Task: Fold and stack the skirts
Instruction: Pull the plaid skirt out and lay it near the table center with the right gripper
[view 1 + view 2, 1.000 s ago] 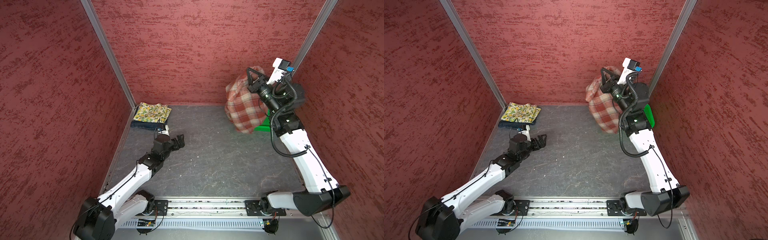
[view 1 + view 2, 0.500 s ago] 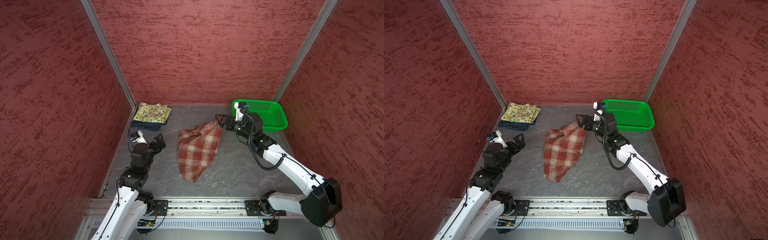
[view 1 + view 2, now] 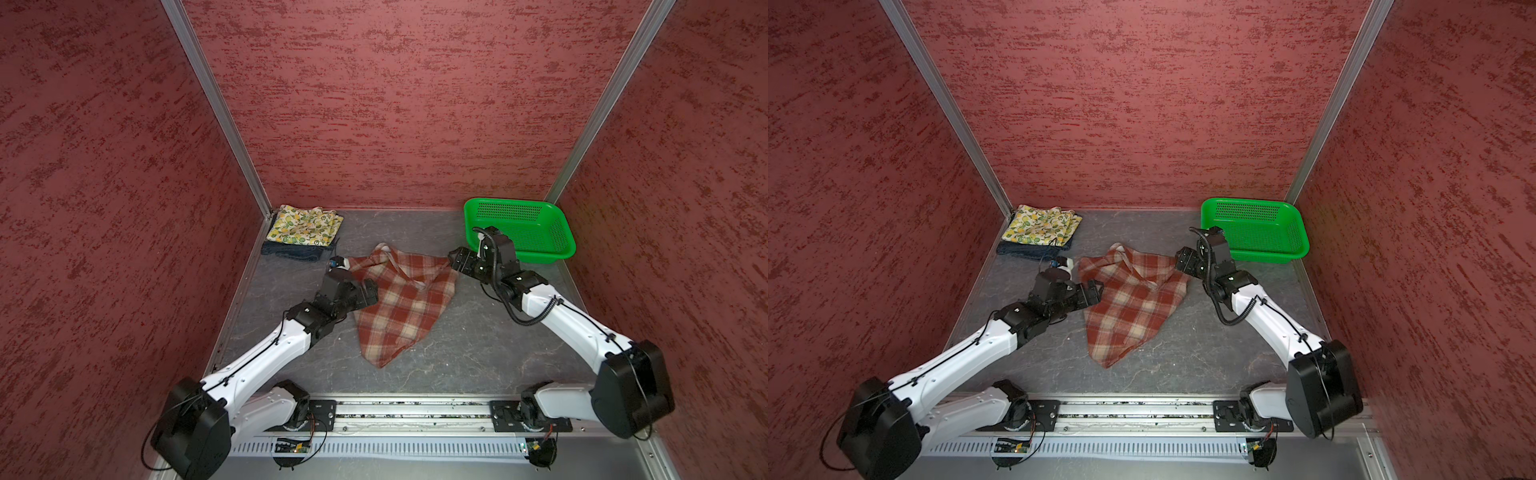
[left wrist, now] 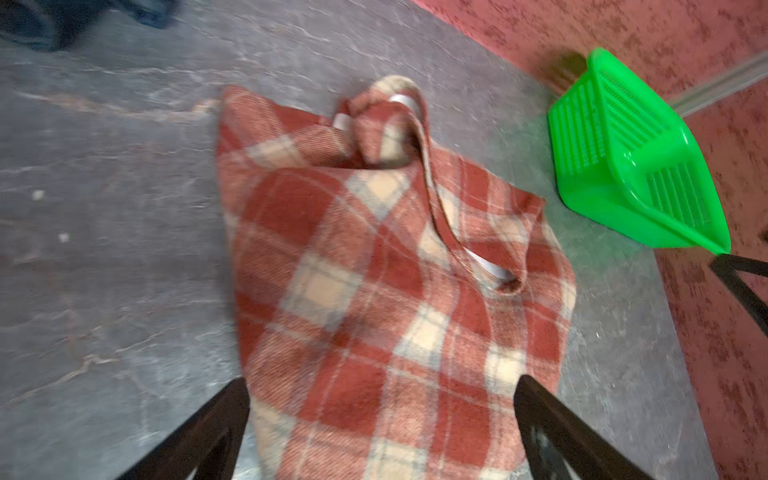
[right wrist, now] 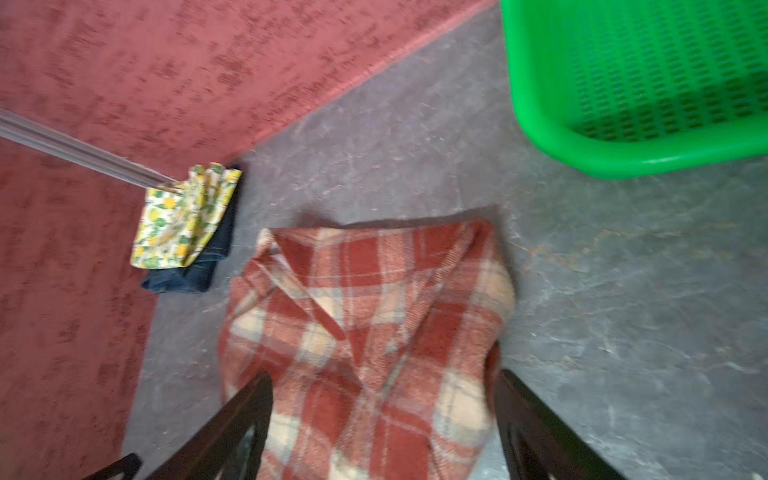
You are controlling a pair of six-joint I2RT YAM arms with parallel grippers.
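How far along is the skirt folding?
Done: the lemon skirt lies folded on the denim skirt in the far left corner. In hand: the plaid skirt lies rumpled mid-table, with the left gripper and right gripper open at its two sides, neither gripping it. Left: fold the plaid skirt and stack it on the lemon skirt.

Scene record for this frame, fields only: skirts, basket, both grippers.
plaid skirt: unfolded, rumpled, flat on mid-table
lemon-print skirt: folded, on top of the denim skirt, far left corner
green basket: far right, nothing in it
left gripper: open, at the plaid skirt's left edge
right gripper: open, at its right corner
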